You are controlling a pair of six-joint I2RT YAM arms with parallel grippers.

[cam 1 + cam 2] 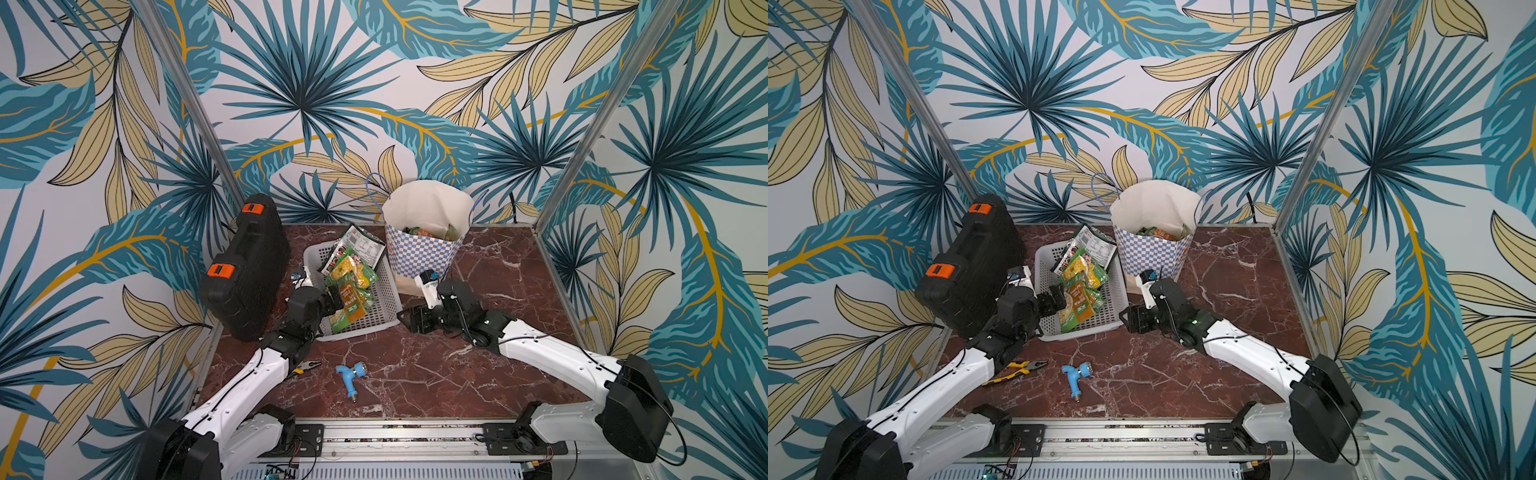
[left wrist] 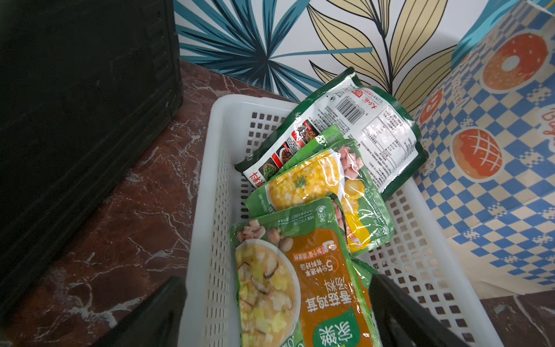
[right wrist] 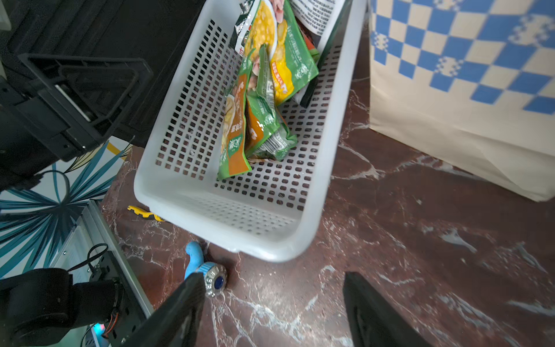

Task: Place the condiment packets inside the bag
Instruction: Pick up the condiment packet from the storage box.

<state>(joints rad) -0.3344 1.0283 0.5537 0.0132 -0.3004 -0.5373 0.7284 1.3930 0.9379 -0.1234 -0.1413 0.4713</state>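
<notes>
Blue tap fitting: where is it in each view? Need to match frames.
Top view: blue tap fitting at lower centre, below the white basket.
Top view: same spot.
Left wrist: not in view.
Right wrist: just off the basket's rounded corner.
Shared landmark: white basket.

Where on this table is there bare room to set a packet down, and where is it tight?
Bare marble table right of the bag, up to the wall; also the front strip between the blue tap fitting and the right arm. Crowded: black case, basket and bag stand close together at the rear left.
</notes>
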